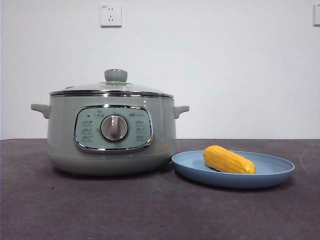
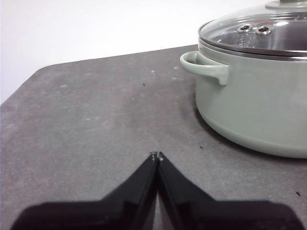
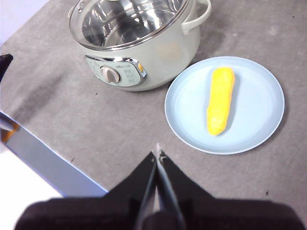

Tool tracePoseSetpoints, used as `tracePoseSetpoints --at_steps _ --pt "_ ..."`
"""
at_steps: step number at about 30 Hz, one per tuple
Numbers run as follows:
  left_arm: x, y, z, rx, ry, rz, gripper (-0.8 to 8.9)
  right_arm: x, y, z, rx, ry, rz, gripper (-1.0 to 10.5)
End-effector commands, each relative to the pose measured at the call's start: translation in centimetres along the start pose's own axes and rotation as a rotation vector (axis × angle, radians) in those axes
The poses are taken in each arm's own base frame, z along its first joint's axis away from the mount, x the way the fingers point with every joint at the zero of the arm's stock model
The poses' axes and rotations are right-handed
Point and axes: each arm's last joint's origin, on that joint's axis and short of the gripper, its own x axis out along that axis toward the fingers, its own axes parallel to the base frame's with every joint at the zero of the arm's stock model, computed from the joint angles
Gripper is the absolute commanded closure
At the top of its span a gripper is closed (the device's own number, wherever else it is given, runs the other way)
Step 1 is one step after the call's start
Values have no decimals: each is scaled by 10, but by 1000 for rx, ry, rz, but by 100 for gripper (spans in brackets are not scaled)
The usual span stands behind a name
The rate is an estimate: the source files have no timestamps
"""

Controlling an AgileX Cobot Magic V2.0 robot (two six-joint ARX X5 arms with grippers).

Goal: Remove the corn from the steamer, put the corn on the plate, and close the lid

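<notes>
The corn (image 1: 228,160) lies on the blue plate (image 1: 272,175) beside the steamer (image 1: 112,132), whose lid (image 1: 112,87) is on. Both grippers, left (image 2: 156,155) and right (image 3: 158,152), are clenched, empty, away from everything. The task looks finished.

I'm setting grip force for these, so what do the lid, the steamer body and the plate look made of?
Lid: clear glass, seemingly, since the shiny metal inner pot shows through it; polished chrome-like rim, pale green knob of unclear material.
Steamer: smooth sage-green shell with a soft sheen, painted metal or plastic; silver dial.
Plate: matte light blue with no glare, probably plastic, possibly ceramic.
</notes>
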Motion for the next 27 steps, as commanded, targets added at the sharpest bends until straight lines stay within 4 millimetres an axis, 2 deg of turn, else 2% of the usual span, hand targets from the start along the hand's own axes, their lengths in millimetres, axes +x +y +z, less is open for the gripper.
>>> tracePoseSetpoints --at_steps 1,7,12,15,19,27 --pt "1 0 -4 -7 9 3 817 1 -1 4 -64 -44 -16 946" --pt "1 0 -4 -7 9 3 817 -10 -9 17 -115 -251 -114 946" --pt "1 0 -4 -7 9 3 817 -14 -24 5 -80 -362 -260 946" --pt "1 0 -4 -7 9 3 817 -7 -36 -13 -74 -443 -346 946" --pt "1 0 -4 -7 9 3 817 11 -49 -47 -83 -525 -415 946" --pt "1 0 -4 -7 9 3 817 49 -69 -105 -42 -528 -539 946"
